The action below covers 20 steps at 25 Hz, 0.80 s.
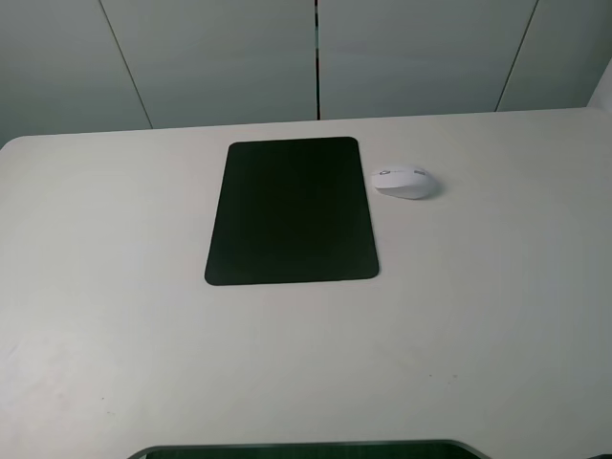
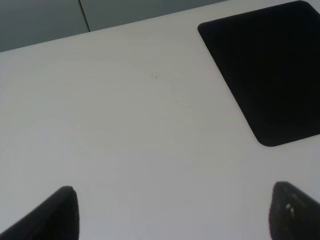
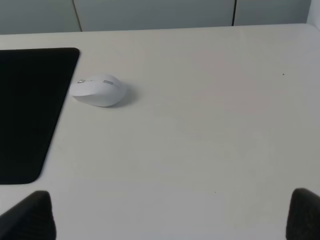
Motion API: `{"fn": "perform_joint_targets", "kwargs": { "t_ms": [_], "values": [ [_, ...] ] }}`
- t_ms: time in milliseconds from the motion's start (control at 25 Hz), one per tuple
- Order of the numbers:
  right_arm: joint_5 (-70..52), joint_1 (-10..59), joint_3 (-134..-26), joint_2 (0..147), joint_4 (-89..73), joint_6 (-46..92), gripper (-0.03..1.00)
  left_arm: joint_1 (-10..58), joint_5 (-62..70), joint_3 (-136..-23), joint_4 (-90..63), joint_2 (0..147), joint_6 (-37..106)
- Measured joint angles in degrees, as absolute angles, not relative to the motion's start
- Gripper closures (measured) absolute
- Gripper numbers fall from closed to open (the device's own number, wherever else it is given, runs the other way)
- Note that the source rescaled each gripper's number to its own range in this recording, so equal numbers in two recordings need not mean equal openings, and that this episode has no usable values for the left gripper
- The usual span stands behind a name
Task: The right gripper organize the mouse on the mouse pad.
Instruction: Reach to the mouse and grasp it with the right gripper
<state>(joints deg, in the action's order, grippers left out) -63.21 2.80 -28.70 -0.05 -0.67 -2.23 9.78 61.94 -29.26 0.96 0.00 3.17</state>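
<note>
The white mouse [image 1: 405, 181] lies on the white table just right of the black mouse pad [image 1: 292, 210], near the pad's far right corner and off it. The right wrist view shows the mouse [image 3: 97, 90] beside the pad's edge [image 3: 30, 110]. My right gripper [image 3: 170, 215] is open and empty, well short of the mouse; only its two black fingertips [image 3: 30, 217] show. My left gripper [image 2: 175, 215] is open and empty over bare table, with the pad [image 2: 270, 70] ahead of it to one side. Neither gripper shows in the high view.
The white table [image 1: 497, 316] ends at its far edge against grey wall panels [image 1: 210, 57]. A dark curved edge [image 1: 306, 448] shows at the bottom of the high view.
</note>
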Motion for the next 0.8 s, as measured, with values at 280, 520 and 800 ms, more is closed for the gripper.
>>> {"fn": "perform_joint_targets", "kwargs": {
  "t_ms": [280, 520, 800],
  "values": [
    [-63.2, 2.8, -28.7, 0.0, -0.7, -2.2, -0.03, 9.8, 61.9, -29.3, 1.0, 0.0, 3.2],
    [-63.2, 2.8, -28.7, 0.0, -0.7, -2.2, -0.03, 9.8, 61.9, -29.3, 1.0, 0.0, 3.2],
    [-63.2, 2.8, -28.7, 0.0, -0.7, -2.4, -0.03, 9.8, 61.9, -29.3, 1.0, 0.0, 3.2]
  ]
}}
